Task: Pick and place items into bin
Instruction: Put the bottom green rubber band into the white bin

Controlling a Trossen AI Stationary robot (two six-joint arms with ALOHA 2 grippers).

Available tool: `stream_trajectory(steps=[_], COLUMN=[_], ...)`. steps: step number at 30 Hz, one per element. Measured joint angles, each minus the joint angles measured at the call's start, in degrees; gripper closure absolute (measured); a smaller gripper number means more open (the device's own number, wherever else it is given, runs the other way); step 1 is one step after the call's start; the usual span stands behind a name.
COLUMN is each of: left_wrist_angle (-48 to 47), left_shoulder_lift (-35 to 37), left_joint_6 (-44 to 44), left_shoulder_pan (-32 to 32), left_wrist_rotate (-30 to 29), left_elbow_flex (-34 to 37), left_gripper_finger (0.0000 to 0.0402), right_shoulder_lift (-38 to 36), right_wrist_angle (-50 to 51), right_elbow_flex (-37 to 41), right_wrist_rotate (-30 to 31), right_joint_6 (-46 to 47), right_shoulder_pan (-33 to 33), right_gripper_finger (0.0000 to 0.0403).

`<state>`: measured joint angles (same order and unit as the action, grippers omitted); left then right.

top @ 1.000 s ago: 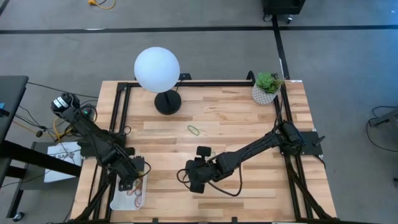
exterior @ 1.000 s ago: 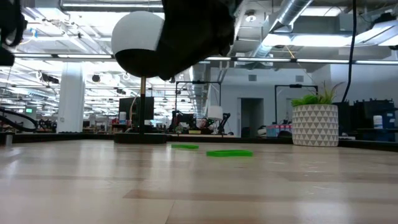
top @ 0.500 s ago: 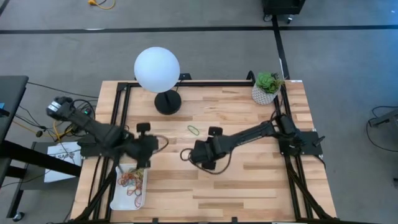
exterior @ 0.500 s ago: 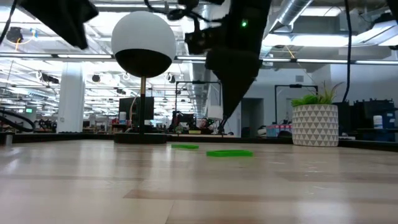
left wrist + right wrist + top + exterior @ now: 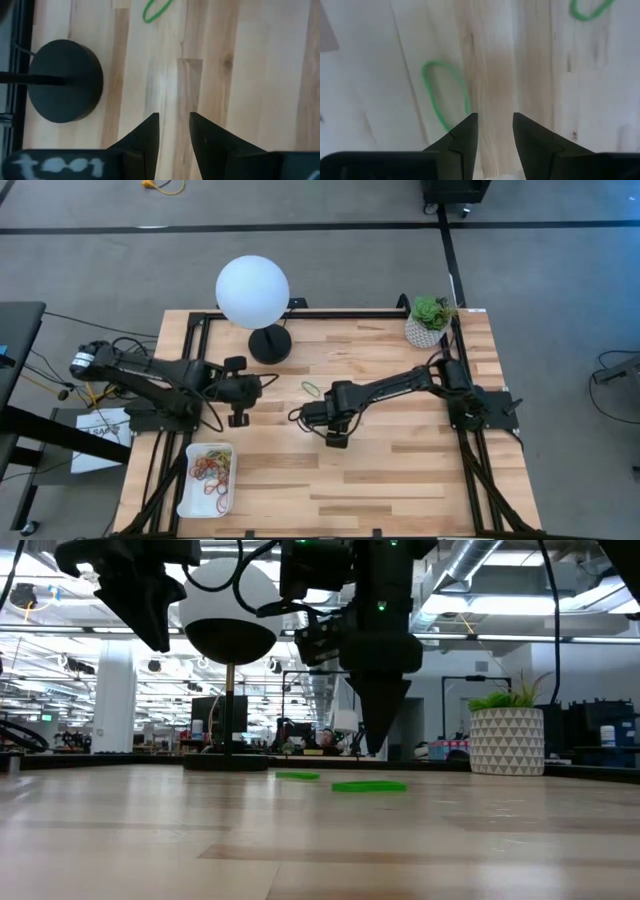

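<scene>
From above: wooden table (image 5: 400, 470), white globe lamp (image 5: 252, 290) on a black base at the far edge, potted plant (image 5: 430, 320) at the far right corner. White bin (image 5: 207, 480) near the front left corner, holding a tangle of red, yellow and orange rubber bands (image 5: 210, 468). Green rubber band (image 5: 312, 389) lying on bare wood mid-table, well apart from the bin. Left gripper (image 5: 238, 388) hanging left of centre, between lamp base and bin. Right gripper (image 5: 312, 413) hanging just beside the green band, on its near side.

From table height: two green bands lying flat (one farther back), right gripper (image 5: 378, 743) poised above them, not touching.

Left wrist: fingers (image 5: 147, 130) parted by a narrow gap, nothing between them, bare wood below; black lamp base (image 5: 65, 80) to one side, a green band (image 5: 157, 10) farther off.

Right wrist: fingers (image 5: 465, 131) parted, empty; a green band (image 5: 445, 92) lying just ahead of one fingertip, a second (image 5: 590, 9) near the frame edge.
</scene>
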<state>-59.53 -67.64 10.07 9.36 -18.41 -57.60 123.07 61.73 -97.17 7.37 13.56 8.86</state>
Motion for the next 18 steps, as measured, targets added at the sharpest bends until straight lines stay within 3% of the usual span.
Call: stream_trajectory(steps=[18], left_wrist_angle=[0.3], left_shoulder_lift=[0.0], left_joint_6=[-2.5], left_shoulder_pan=[-0.8], left_wrist_rotate=[-0.1], left_elbow_flex=[0.0], left_gripper_finger=[0.0304], right_shoulder_lift=[0.0], right_wrist_angle=[-10.7], right_elbow_flex=[6.7], right_wrist_rotate=[-3.0], right_joint_6=[1.4], right_shoulder_pan=[-0.4], right_gripper_finger=[0.0284])
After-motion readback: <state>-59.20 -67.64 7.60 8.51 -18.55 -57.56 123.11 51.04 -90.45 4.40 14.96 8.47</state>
